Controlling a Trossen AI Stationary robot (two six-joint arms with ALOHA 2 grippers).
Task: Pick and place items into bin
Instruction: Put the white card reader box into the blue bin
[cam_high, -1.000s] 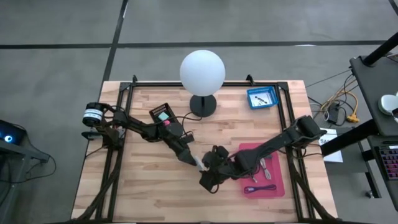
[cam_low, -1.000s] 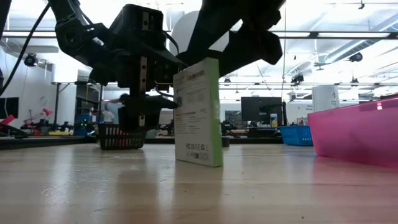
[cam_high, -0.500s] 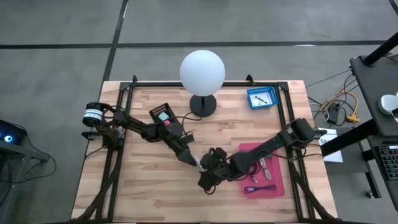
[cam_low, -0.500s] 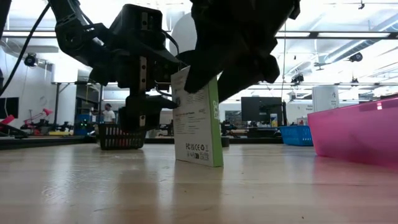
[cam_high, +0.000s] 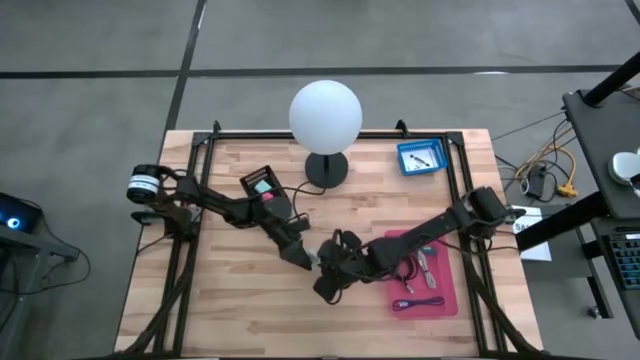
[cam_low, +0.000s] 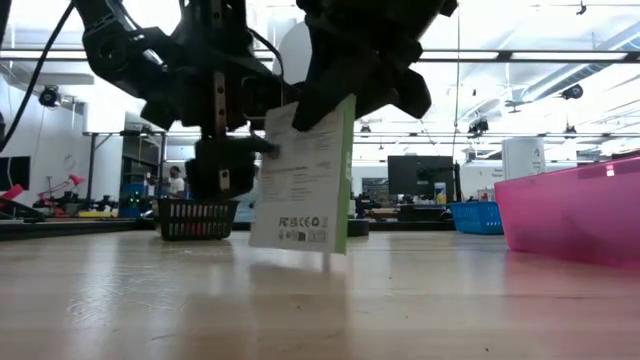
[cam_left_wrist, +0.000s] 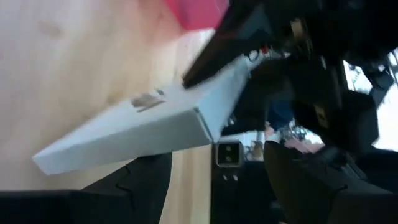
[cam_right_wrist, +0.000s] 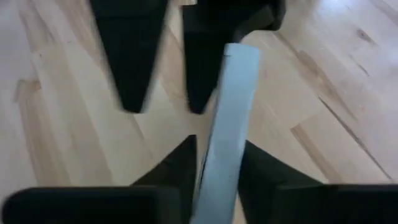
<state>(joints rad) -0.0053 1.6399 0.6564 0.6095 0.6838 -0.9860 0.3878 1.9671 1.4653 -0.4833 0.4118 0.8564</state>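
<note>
A white printed card (cam_low: 300, 175) with a green edge hangs tilted just above the table's middle, with my right gripper (cam_right_wrist: 219, 142) shut on it. The same gripper shows at the centre of the high view (cam_high: 326, 270). My left gripper (cam_high: 303, 257) stands open close beside the card on its left, and both its fingers (cam_right_wrist: 130, 62) stand to one side of the card's far end. Whether it touches the card I cannot tell. The pink bin (cam_high: 447, 262) lies on the table's right side, with a purple cord and a silvery piece in it. My right gripper pinches the card's two flat faces (cam_right_wrist: 227, 124) between its two fingers, at the card's upper edge (cam_low: 335, 105). The fingers come slanting down from the table's right. The card hangs below them on edge, tilted, its lower edge (cam_low: 300, 245) just off the table.
A white globe lamp (cam_high: 326, 118) on a black base stands at the far middle. A small blue tray (cam_high: 421, 157) sits far right and a black basket (cam_high: 262, 185) far left, behind my left arm. Bare wood lies along the near edge.
My right gripper has come down over the card's top edge and shut on it. The card, which stood upright on the table, has tipped, and its lower edge has come up off the wood and swung toward the left in the low view.
</note>
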